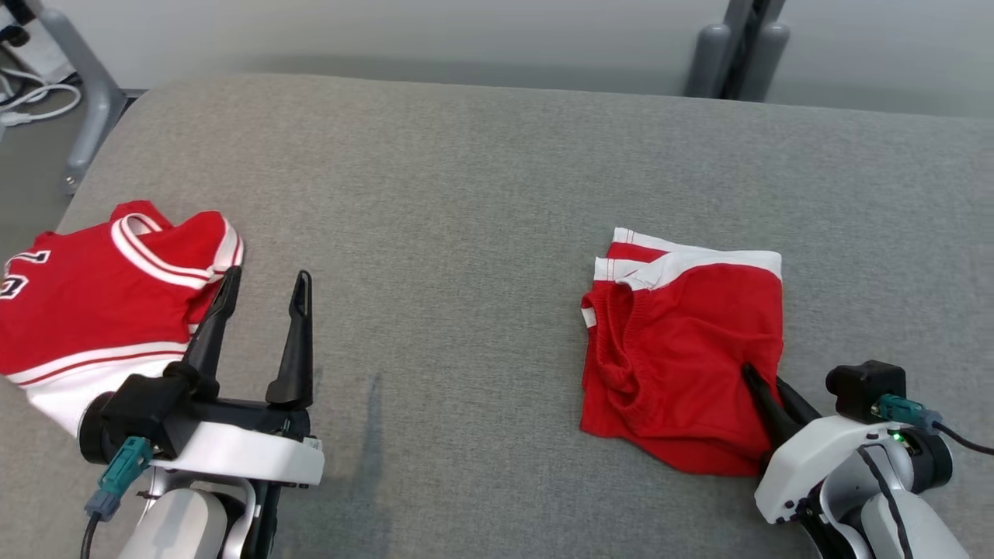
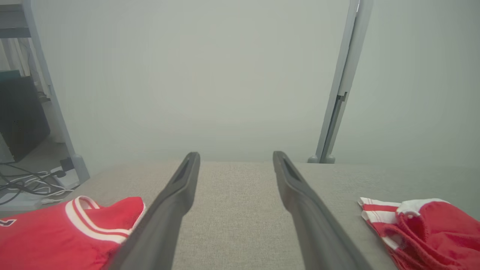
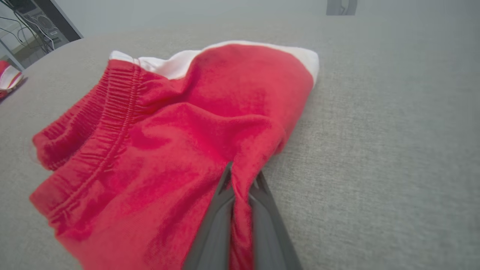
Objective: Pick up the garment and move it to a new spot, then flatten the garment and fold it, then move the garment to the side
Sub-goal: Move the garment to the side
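Two red garments lie on the grey cloth-covered table [image 1: 466, 171] in the head view. A red jersey [image 1: 93, 303] with white trim sits at the robot's left edge. The red shorts [image 1: 683, 341] are crumpled on the right half, with white bands along the far side and the elastic waistband turned toward the left. The left gripper [image 1: 268, 273] stands at the lower left with its fingers spread wide and nothing between them. Its left finger overlaps the jersey's near corner, though from this angle I cannot tell whether it touches the cloth. The right gripper [image 1: 765, 379] reaches in from the lower right, fingers drawn together on the near right part of the shorts. In the left wrist view, the left gripper [image 2: 235, 153] holds both fingers far apart over bare table [image 2: 236, 210]. The red jersey [image 2: 56, 236] is at the lower left and the red shorts [image 2: 431, 228] at the lower right, well apart from each other, and a grey post [image 2: 337, 93] rises beyond the far edge. In the right wrist view, the right gripper [image 3: 243, 170] pinches a raised ridge of red fabric between its nearly touching fingers. The red shorts [image 3: 180, 123] spread up and to the left from that pinch, resting on the table [image 3: 375, 131], and a sliver of the red jersey [image 3: 9, 77] shows at the far left edge.
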